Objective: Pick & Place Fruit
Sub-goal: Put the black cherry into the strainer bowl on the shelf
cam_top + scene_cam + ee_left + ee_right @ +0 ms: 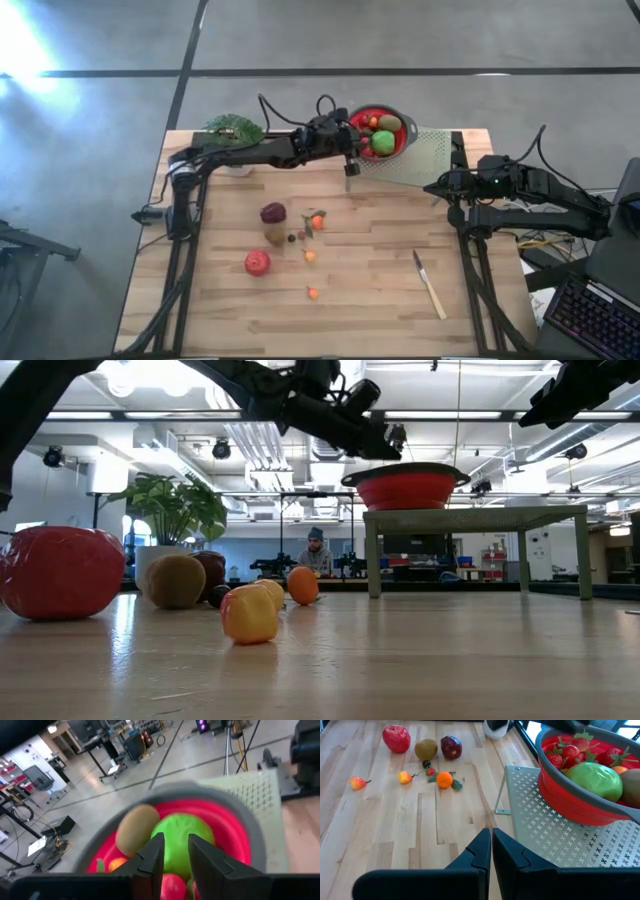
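Fruit is split between two spots: several pieces, a green apple (180,837) and a brown kiwi (135,827) among them, fill the red colander (381,132), while a red apple (257,263) and smaller pieces lie on the table well apart from that colander. Left gripper (174,851) hovers over the colander, fingers slightly apart and empty; right gripper (490,849) waits beside it, fingers together. These toys look light, hard and smooth, probably best pinched across the middle.

High view looks straight down; low view level across the table (420,660); wrist views close, sharing the bowl (235,827).
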Robot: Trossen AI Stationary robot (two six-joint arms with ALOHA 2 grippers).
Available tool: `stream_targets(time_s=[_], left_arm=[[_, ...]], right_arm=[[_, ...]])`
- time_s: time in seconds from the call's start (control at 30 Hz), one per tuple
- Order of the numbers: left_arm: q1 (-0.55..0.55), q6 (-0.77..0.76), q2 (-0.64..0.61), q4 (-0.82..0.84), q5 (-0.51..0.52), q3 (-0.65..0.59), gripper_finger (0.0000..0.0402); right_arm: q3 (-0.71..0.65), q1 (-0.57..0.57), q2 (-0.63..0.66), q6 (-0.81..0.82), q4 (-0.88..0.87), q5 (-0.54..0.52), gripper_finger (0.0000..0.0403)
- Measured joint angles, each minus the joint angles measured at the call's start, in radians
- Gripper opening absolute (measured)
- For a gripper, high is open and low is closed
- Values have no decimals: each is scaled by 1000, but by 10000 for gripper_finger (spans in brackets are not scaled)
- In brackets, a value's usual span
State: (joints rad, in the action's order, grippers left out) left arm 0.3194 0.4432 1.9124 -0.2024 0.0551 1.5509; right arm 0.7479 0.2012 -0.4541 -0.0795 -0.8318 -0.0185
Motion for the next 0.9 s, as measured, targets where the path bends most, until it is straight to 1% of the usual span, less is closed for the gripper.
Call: stream_targets(time_s=[0.17, 0.37, 0.77, 0.9], left_arm=[[-16, -6, -48, 43, 0, 0, 92], [-50, -7, -106, 186, -1, 0, 91], [-119, -11, -215, 576, -1, 0, 92], [-140, -49, -237, 701, -3, 0, 92]], right_arm=[[0, 0, 0, 0, 0, 0, 13], [0, 0, 0, 0, 0, 0, 13], [0, 0, 0, 0, 0, 0, 13], [0, 0, 0, 0, 0, 0, 13]])
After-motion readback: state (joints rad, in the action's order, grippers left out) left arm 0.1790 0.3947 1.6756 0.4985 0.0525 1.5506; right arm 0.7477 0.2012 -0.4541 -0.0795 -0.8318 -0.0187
